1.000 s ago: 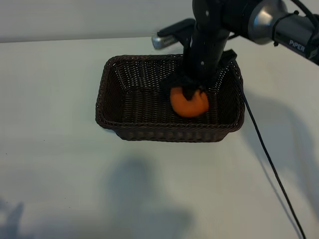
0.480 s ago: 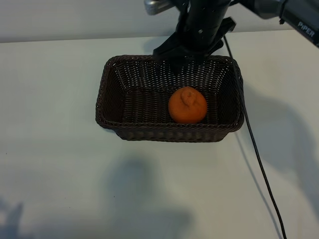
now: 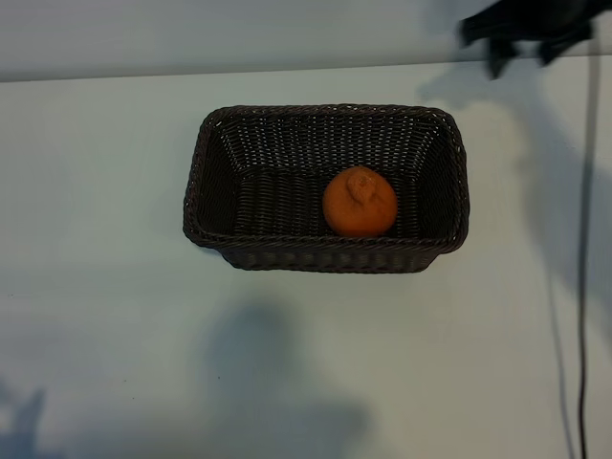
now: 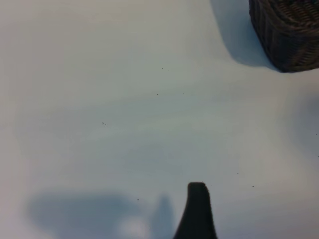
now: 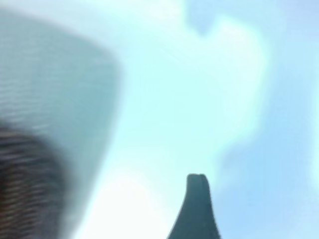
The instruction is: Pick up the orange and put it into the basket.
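Observation:
The orange [image 3: 360, 202] lies inside the dark brown wicker basket [image 3: 325, 112], right of its middle, stem end up, with nothing touching it. My right gripper [image 3: 523, 50] hangs blurred at the far right, clear of the basket's far right corner, its two fingers apart and empty. The right wrist view shows one dark finger [image 5: 197, 211] over bare table and a blurred piece of the basket [image 5: 22, 191]. The left arm is outside the exterior view. Its wrist view shows one finger [image 4: 197, 211] over bare table, with a corner of the basket [image 4: 289, 35] farther off and nothing held.
The basket stands on a white table [image 3: 105, 316]. A thin black cable [image 3: 581, 239] runs down the right side from the right arm. Soft arm shadows fall on the near part of the table.
The right gripper let go of the orange in the basket, rose, and drew back to the far right. The orange stays where it was set. The left arm's view gives no sign of motion.

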